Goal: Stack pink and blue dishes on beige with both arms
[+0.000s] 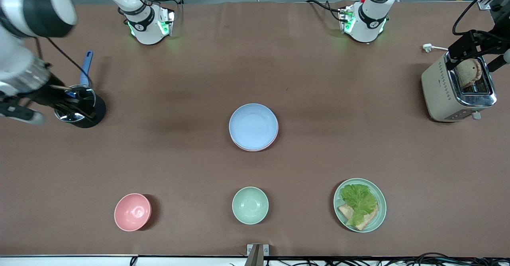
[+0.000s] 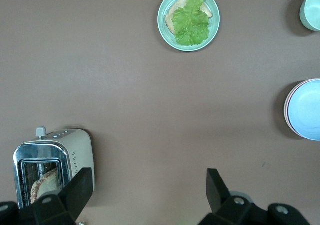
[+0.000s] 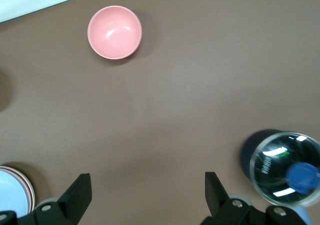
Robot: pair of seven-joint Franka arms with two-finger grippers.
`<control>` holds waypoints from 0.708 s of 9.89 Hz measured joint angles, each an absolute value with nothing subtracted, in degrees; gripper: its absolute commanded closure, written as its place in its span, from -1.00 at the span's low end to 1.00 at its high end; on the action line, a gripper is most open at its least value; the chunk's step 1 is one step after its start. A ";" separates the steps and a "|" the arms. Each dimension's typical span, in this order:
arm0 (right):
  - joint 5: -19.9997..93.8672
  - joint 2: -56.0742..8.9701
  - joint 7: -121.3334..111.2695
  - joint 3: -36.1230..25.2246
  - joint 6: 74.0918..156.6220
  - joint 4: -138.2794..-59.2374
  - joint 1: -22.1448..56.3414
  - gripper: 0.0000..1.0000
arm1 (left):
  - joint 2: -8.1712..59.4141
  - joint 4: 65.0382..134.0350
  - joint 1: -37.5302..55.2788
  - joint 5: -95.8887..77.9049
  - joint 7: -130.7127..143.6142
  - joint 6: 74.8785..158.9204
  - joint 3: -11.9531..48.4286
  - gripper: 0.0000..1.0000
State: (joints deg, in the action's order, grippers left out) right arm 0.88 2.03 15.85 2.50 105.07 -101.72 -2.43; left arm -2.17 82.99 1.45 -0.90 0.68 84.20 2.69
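Note:
The light blue plate [image 1: 253,126] lies on top of a stack at the middle of the table. The pale pink plate's rim [image 1: 275,136] shows just under it. No beige plate shows; the stack may hide it. The left wrist view catches the blue plate [image 2: 307,110] and the pink rim [image 2: 286,107] at its edge, and the right wrist view shows the blue plate [image 3: 10,197] in a corner. My left gripper [image 2: 149,187] hangs open and empty high beside the toaster. High beside the saucepan, my right gripper [image 3: 147,190] is open and empty too.
A pink bowl [image 1: 132,212], a mint-green bowl [image 1: 250,205] and a mint-green plate [image 1: 380,196] with lettuce and bread sit nearest the front camera. A toaster [image 1: 442,94] holding bread stands at the left arm's end. A black saucepan [image 1: 85,112] stands at the right arm's end.

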 measured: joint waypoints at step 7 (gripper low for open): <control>0.81 1.72 2.57 -1.48 85.28 -83.52 -3.67 -1.00 | -2.20 83.46 1.45 -2.31 1.36 83.79 1.50 -1.00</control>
State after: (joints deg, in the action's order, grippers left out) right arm 0.81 1.72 2.57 -1.48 85.28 -83.52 -3.67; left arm -2.20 83.46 1.45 -2.31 1.36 83.79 1.50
